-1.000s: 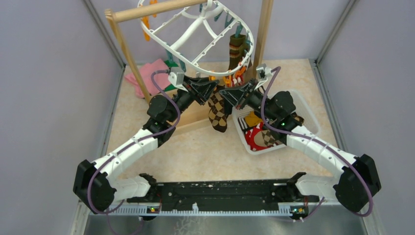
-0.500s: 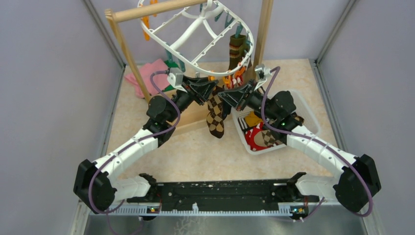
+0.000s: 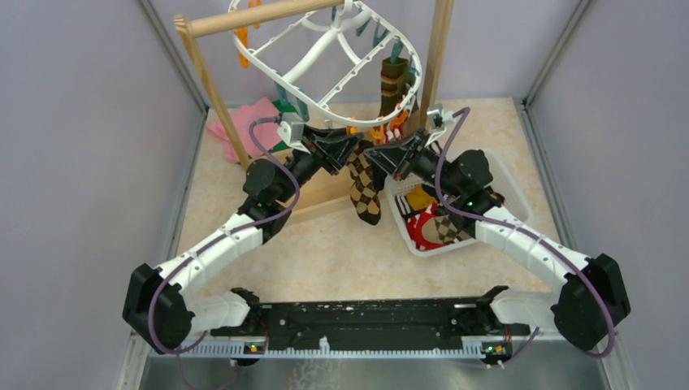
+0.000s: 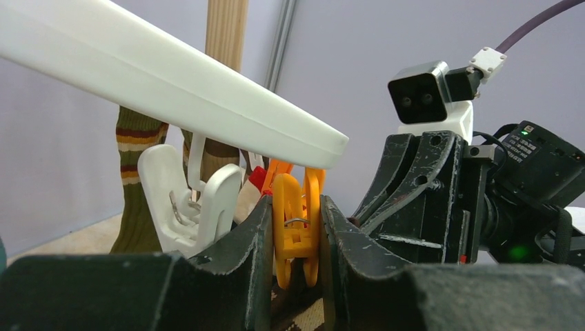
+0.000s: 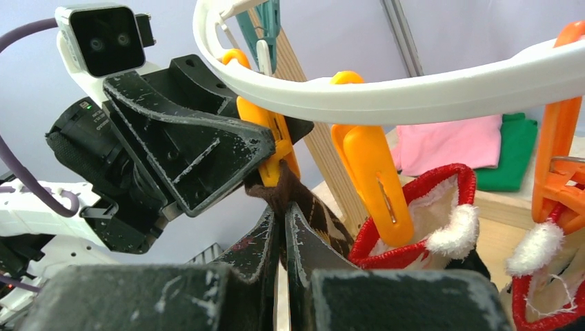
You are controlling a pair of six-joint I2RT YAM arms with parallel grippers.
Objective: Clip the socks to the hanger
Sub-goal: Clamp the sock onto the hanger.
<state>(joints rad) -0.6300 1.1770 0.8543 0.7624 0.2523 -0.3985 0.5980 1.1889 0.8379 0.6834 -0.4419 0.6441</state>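
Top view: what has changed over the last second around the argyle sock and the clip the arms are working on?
The right gripper barely moved, and the argyle sock swung a little left, then back right. Nothing was taken or released: the left gripper still squeezes the orange clip, and the right still pinches the sock's top. Hanger and basket stayed put.

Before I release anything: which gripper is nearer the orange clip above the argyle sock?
Left. The left gripper squeezes the orange clip between its fingers; the right gripper is just below it, pinching the argyle sock cuff.
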